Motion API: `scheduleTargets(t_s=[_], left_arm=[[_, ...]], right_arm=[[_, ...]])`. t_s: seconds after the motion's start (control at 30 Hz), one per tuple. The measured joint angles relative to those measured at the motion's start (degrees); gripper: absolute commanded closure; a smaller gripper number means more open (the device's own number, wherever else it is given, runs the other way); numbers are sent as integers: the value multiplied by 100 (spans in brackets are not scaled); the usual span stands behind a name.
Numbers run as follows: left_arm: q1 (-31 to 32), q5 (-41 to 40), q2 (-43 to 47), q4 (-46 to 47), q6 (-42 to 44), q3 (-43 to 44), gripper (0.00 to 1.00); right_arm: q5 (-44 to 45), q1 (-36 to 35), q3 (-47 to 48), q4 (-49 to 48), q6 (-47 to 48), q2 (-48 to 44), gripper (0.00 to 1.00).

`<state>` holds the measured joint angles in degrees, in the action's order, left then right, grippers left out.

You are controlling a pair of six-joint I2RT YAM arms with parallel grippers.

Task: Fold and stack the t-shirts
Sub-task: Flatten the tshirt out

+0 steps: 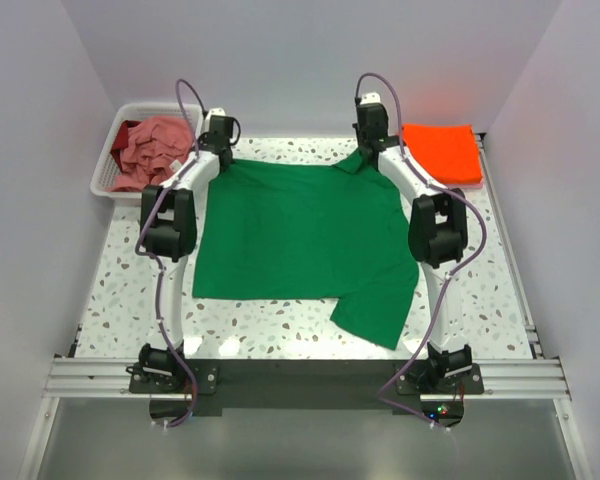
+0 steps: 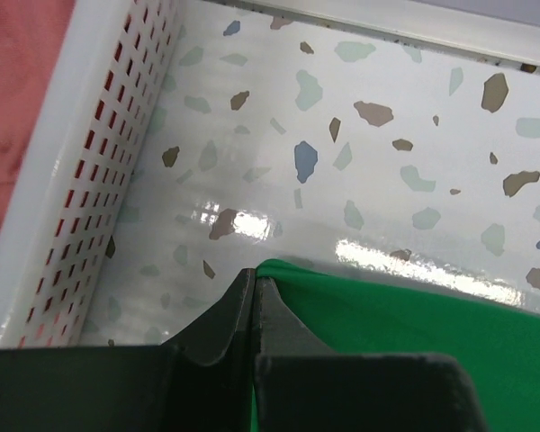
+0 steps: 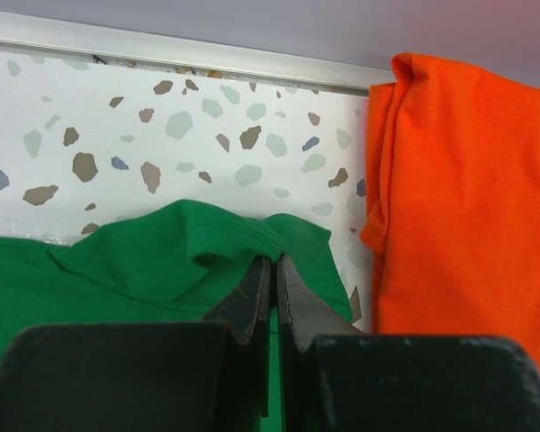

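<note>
Three shirts show from above. The green t-shirt [image 1: 300, 235] lies spread flat on the speckled bench [image 1: 130, 290], running from both sets of fingers back toward the arm bases, with one sleeve sticking out at the near right. The left fingers [image 1: 221, 152] meet its far left corner, and the right fingers [image 1: 368, 152] meet its far right corner. The pink t-shirt [image 1: 150, 150] is crumpled in the white basket [image 1: 105, 165], just to the left of the left fingers. The orange t-shirt [image 1: 442, 152] lies folded just to the right of the right fingers.

Left wrist: the left fingers [image 2: 252, 288] are clenched tight on the green t-shirt [image 2: 414, 333]. Its corner pokes out at their tips and its cloth spreads to their right. The basket [image 2: 81, 207] wall stands to their left, with the pink t-shirt [image 2: 18, 81] behind it.

Right wrist: the right fingers [image 3: 268, 274] are pinched on a raised ridge of the green t-shirt [image 3: 144, 261], which bunches around their tips. The orange t-shirt [image 3: 459, 198] lies close on their right, and bare bench [image 3: 117, 126] lies beyond them.
</note>
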<state>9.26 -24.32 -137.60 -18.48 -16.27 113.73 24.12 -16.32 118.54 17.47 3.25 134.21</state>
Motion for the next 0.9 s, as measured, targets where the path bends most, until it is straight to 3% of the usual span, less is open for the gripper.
scheduleTargets(t_s=[0.13, 0.2, 0.3, 0.33, 0.4, 0.43, 0.5, 0.53, 0.77, 0.9], left_arm=[[-59, 11, -92, -50, 2, 361, 88], [-90, 39, -138, -48, 2, 551, 85], [-120, 175, -153, -48, 59, 697, 46], [-127, 245, -153, -42, 85, 726, 16], [-133, 365, -153, -39, 48, 763, 3], [-133, 431, -151, -46, 48, 765, 0], [-136, 560, -136, -52, 37, 763, 0], [-136, 638, -114, -59, 26, 750, 0], [-92, 1119, 861, -317, -341, 61, 0], [114, 1106, 1989, -365, -680, -907, 0]], right_arm=[[-37, 0, 260, -83, -28, 157, 99], [-4, 0, 452, -216, -31, 323, 91], [151, 0, 1040, -361, -74, 807, 63], [197, 0, 1204, -374, -85, 940, 47], [238, 4, 1552, -358, -129, 1237, 33], [234, 9, 1598, -345, -162, 1296, 20], [227, 11, 1598, -240, -240, 1314, 11], [227, 11, 1591, -212, -280, 1298, 2], [140, 9, 101, 234, -787, -114, 1], [-24, -46, -1711, 402, -1325, -2020, 2]])
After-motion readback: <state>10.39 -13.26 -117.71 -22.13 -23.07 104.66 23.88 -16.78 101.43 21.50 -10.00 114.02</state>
